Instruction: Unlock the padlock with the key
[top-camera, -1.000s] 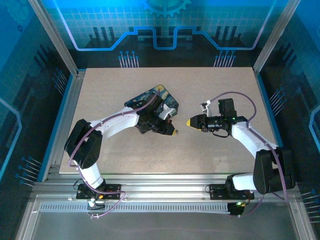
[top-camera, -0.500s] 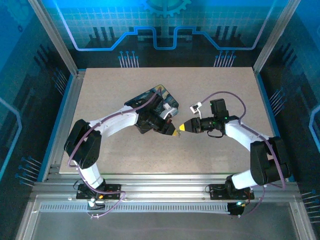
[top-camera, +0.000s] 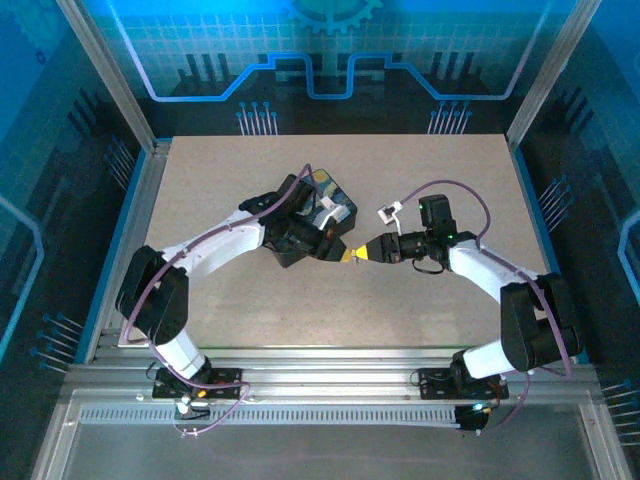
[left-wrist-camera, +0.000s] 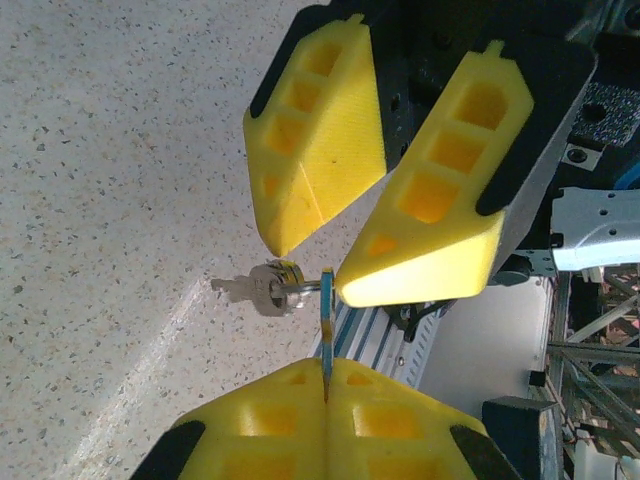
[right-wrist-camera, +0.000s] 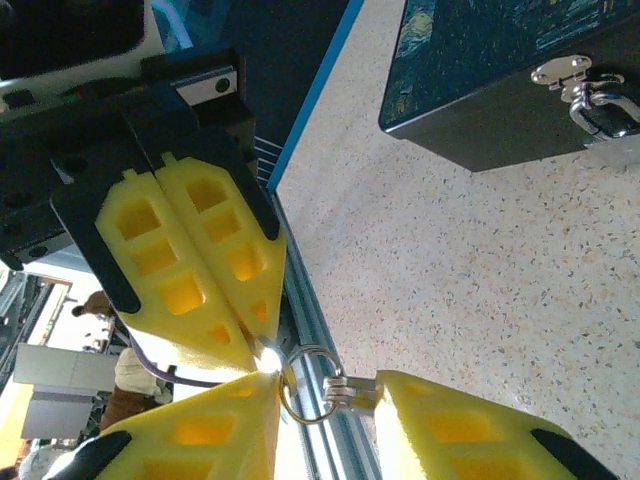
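Leftmost, we see the left gripper (left-wrist-camera: 327, 375) pressed fully shut on a thin blue tab (left-wrist-camera: 326, 322), and from that tab the key ring (left-wrist-camera: 283, 290) and the small key (left-wrist-camera: 232, 288) stick out over the table (right-wrist-camera: 480, 260). Next comes the right gripper (right-wrist-camera: 325, 405), tip to tip with the left one. Its jaws stand partway apart with the ring and the head of the key between them, and we cannot tell whether they truly pinch or merely bracket them. Further right in its wrist view sits the dark painted box (right-wrist-camera: 500, 90), with the padlock (right-wrist-camera: 600, 105) hanging from the hasp on its side, well apart from the key. We judge the handover to be the weak spot. If the left lets go before the right has a firm bite, the key falls. If the right holds the ring rather than the key itself, the key can pivot and will not aim at the keyhole. A loosely hanging lock may also swing away under a push.
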